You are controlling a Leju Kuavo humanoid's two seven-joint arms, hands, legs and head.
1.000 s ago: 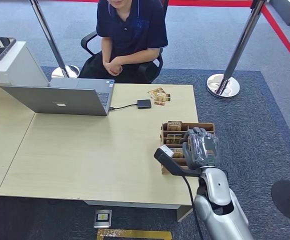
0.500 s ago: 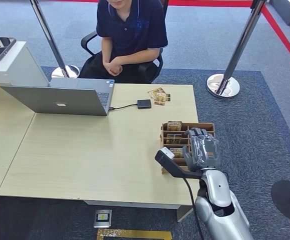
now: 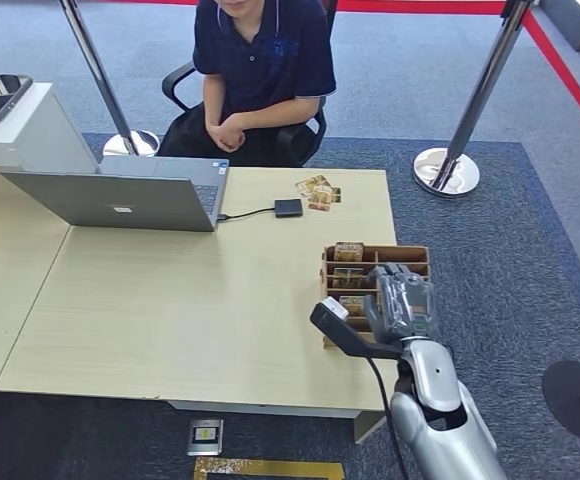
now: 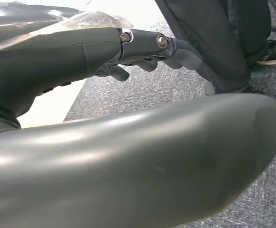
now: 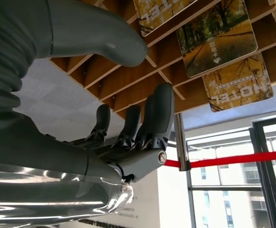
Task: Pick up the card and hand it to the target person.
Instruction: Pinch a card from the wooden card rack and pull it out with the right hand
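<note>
A wooden card rack (image 3: pixel 417 254) stands on the table near its right edge, with several yellow autumn-print cards (image 3: pixel 349 251) upright in its slots. My right hand (image 3: pixel 402 300) hovers over the rack's near right part, fingers pointing down, holding nothing. In the right wrist view the thumb (image 5: pixel 93 33) and the fingers (image 5: pixel 154 118) stand apart beside the rack's dividers (image 5: pixel 129 76), close to the cards (image 5: pixel 217 35). The target person (image 3: pixel 260 70) sits across the table with hands clasped. My left hand (image 4: pixel 143 47) hangs by my body, empty.
A few loose cards (image 3: pixel 319 192) and a small black device (image 3: pixel 288 207) lie near the table's far edge. A grey laptop (image 3: pixel 121 195) sits at the left. Stanchion bases (image 3: pixel 447 168) (image 3: pixel 132 143) stand on the carpet beyond the table.
My right hand has sunk a little lower and nearer to me over the rack. The person and the things on the table have not moved.
</note>
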